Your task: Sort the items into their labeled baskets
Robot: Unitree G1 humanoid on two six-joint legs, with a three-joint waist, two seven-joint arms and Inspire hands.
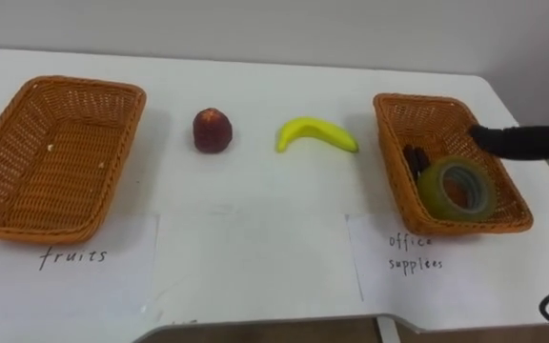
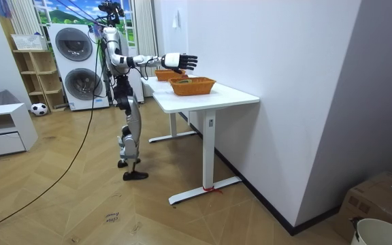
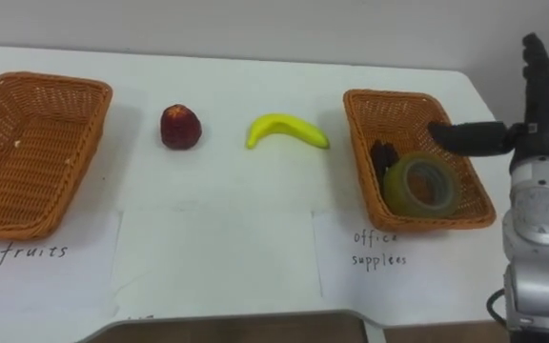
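reaching left past the office supplies basket (image 3: 437,224) is, i judge, the step in hand: keep fingers spread and descend on the fruit from above. the fruits basket (image 3: 27,152) stands far left of it. my right hand (image 3: 527,133), relaxed and holding nothing, hovers over its right rim. the banana (image 3: 284,129) lies just left of it, well apart from my hand, and the red fruit (image 3: 180,127) lies further left. a tape roll (image 3: 419,183) rests inside.

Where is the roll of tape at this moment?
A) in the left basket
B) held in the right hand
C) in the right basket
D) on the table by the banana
C: the roll of tape lies inside the right basket, and the open right hand at that basket's right edge holds nothing.
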